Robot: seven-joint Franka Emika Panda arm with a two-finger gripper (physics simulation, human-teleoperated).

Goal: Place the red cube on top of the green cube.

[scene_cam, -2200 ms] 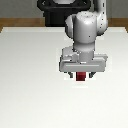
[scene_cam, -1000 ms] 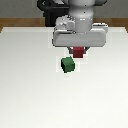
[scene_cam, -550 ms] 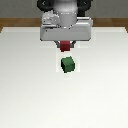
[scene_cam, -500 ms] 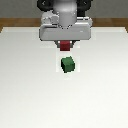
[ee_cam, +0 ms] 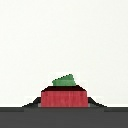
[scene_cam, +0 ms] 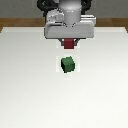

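Observation:
The red cube [scene_cam: 69,44] is held in my gripper [scene_cam: 69,45], lifted above the white table [scene_cam: 30,90]. The gripper is shut on it, with the fingers mostly hidden under the hand. The green cube [scene_cam: 67,63] sits on the table, below and slightly nearer the camera than the red cube, apart from it. In the wrist view the red cube [ee_cam: 63,97] fills the space between the jaws, and the green cube [ee_cam: 65,80] shows just beyond it on the table.
The white table spreads out on all sides of the green cube. The robot's base [scene_cam: 65,5] stands at the far edge, with a wooden floor [scene_cam: 15,22] beyond it.
The gripper has lifted the red cube off the table and carried it toward the exterior view's left. The green cube, hidden at first, has not moved.

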